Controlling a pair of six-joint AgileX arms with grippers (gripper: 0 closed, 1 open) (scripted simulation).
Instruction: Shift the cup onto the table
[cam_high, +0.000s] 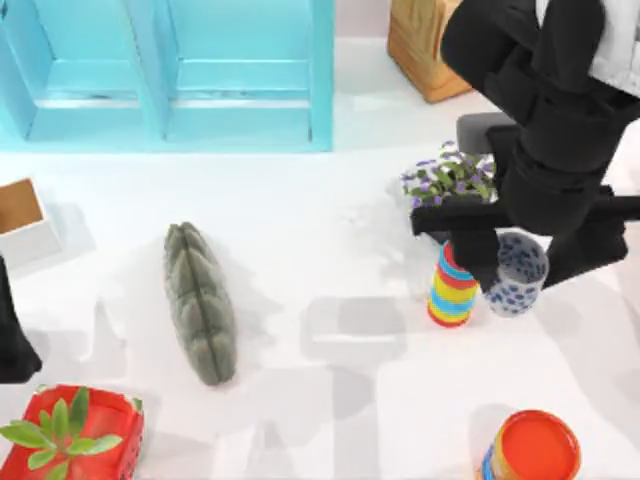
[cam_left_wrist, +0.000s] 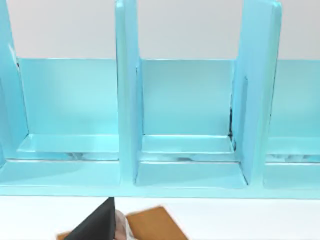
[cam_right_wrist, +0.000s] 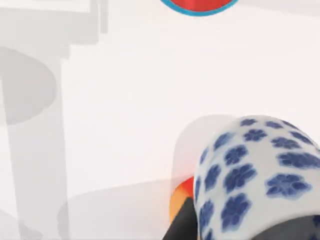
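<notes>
The right arm of the AgileX pair reaches in from the upper right corner of the top view, its black links angled down and toward the middle of the white bench (cam_high: 300, 200), ending in the right gripper (cam_high: 520, 262) over the bench's right half. Its fingers are clamped on the cup (cam_high: 516, 274), a small white cup with dark blue flower marks, one dark finger (cam_high: 478, 258) on the cup's left flank and the other on its right. The cup shows its open mouth to the overhead camera and sits just beside the rainbow-striped cylinder (cam_high: 453, 287), on that cylinder's right; whether the cup's base is on the bench or a little above it cannot be told from overhead. In the right wrist view the cup (cam_right_wrist: 255, 175) lies close under the camera with the cylinder's red and orange edge (cam_right_wrist: 182, 197) at its side and bare bench beyond. Behind the gripper stands a plant with purple flowers (cam_high: 450, 178); a wooden box (cam_high: 428, 50) sits farther back, and an orange-topped can (cam_high: 532, 450) is near the front right edge. The left arm is parked at the bench's left edge, its left gripper (cam_left_wrist: 102, 225) a dark shape facing the turquoise shelf unit (cam_left_wrist: 190, 125); its fingers are too little seen to judge. A grey-green cushion (cam_high: 200, 300) lies left of centre, a red planter (cam_high: 80, 435) at front left.
</notes>
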